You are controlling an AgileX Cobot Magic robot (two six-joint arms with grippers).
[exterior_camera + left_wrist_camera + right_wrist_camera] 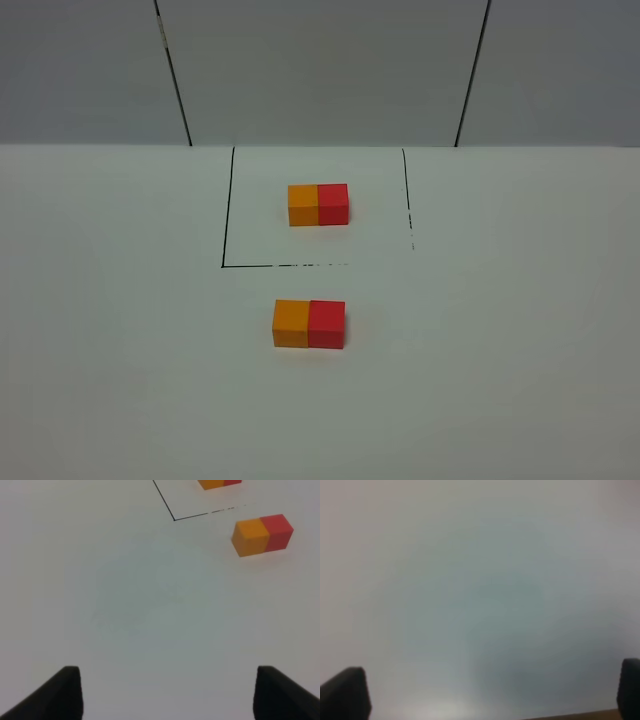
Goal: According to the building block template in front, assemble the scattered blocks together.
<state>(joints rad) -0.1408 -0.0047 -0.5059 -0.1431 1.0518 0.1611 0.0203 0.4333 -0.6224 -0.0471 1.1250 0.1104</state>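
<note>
The building block template, an orange cube joined to a red cube, sits inside a black-outlined square at the back of the table. In front of that square, the scattered orange block and red block lie side by side and touching, orange on the left. The left wrist view shows this pair, orange block and red block, far ahead of my open left gripper. My right gripper is open over bare table. Neither gripper appears in the exterior high view.
A black outline marks the template's square on the white table. A grey wall with dark seams rises behind the table. A strip of brown edge shows in the right wrist view.
</note>
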